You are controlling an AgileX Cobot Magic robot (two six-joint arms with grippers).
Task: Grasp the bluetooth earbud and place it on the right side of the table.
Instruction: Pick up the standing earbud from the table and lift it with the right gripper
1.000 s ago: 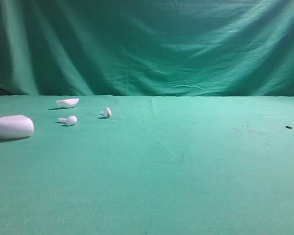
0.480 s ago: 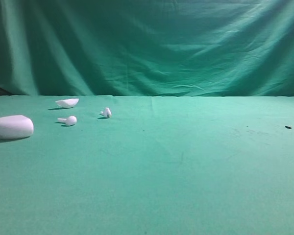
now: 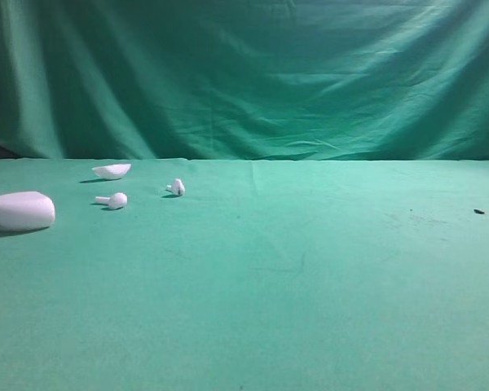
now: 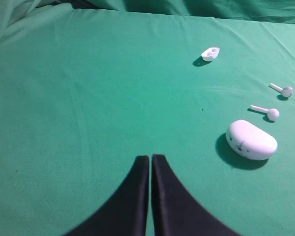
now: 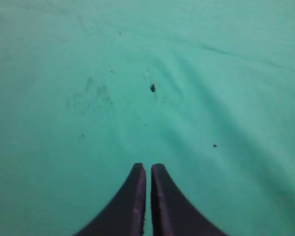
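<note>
The bluetooth earbud (image 3: pixel 177 187) is a tiny white bulb with a short stem, lying on the green table (image 3: pixel 310 285) at the back left. The left wrist view shows the earbud (image 4: pixel 283 90) at the far right edge, well away from my left gripper (image 4: pixel 151 157). That gripper is shut and empty over bare cloth. My right gripper (image 5: pixel 148 166) is also shut and empty, over bare green cloth with no earbud in its view. Neither arm appears in the exterior high view.
A twin earbud (image 3: pixel 114 199) with a ball head lies left of the target, and is seen as the twin (image 4: pixel 267 112) beside a white pebble-shaped case (image 3: pixel 19 211), case (image 4: pixel 251 140). A small white shell piece (image 3: pixel 112 170) sits behind. A dark speck (image 3: pixel 479 212) marks the right side.
</note>
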